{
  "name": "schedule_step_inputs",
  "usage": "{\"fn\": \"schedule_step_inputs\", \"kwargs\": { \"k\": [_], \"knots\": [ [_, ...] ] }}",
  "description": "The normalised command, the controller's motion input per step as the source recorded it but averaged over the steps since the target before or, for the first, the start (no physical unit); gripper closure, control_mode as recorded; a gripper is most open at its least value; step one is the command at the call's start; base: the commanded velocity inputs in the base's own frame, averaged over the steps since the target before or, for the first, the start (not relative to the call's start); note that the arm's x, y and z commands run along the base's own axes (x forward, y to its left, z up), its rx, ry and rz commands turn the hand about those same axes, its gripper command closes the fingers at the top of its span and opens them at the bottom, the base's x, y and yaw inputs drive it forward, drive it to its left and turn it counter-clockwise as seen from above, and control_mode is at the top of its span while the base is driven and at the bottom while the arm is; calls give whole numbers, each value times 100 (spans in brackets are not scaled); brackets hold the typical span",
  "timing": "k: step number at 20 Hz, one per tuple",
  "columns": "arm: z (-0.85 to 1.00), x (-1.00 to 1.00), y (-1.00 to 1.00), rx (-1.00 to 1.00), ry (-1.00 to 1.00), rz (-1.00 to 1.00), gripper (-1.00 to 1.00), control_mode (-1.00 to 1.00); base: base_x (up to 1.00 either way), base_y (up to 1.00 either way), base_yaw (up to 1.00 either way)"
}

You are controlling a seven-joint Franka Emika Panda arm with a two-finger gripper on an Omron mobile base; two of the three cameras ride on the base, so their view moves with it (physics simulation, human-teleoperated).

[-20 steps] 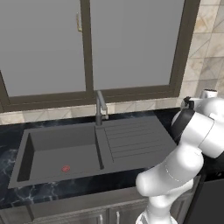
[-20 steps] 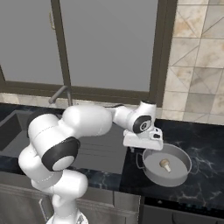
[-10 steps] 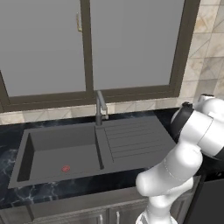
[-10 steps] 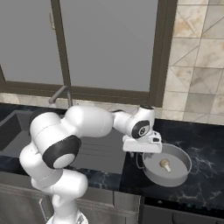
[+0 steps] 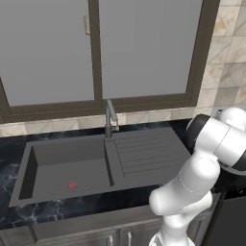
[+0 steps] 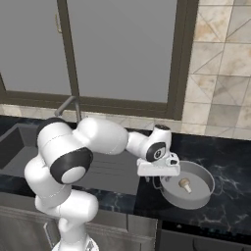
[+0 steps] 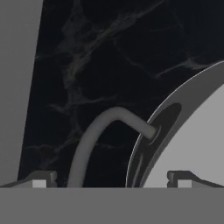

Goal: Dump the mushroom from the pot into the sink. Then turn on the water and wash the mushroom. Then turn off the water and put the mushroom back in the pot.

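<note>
Hand view: the two fingertips (image 7: 39, 178) stand wide apart, with nothing between them but the looped handle (image 7: 98, 131) of the pot (image 7: 192, 131) and the near part of the pot's rim. The handle arches up between the fingers, nearer one fingertip; the other fingertip lies over the pot's wall. Neither finger can be seen touching the handle. Dark marbled counter (image 7: 109, 57) lies beyond the fingers.

Right base view: the gripper (image 6: 158, 172) hangs just above the counter at the pot's (image 6: 196, 192) near rim, pointing down. The mushroom (image 6: 185, 185) rests inside the pot, on its side, just beyond the fingers on the side away from the arm. The sink (image 6: 12, 144) lies well apart from the fingers, on the far side of the arm.

Left base view: the sink (image 5: 62, 168) with faucet (image 5: 110, 117), drainboard (image 5: 149, 151) and red drain mark (image 5: 72, 184).
</note>
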Motion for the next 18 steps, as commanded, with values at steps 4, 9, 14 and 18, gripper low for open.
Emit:
{"fn": "schedule_step_inputs", "kwargs": {
  "k": [4,9,14,18],
  "knots": [
    [-25,0,-3,0,0,4,-100,-100,0,0,0],
    [-25,0,-4,0,0,3,-100,-100,0,0,0],
    [-30,0,-5,0,0,4,-100,-100,0,0,0],
    [-36,2,-9,0,0,4,-100,-100,0,0,0]
  ]
}}
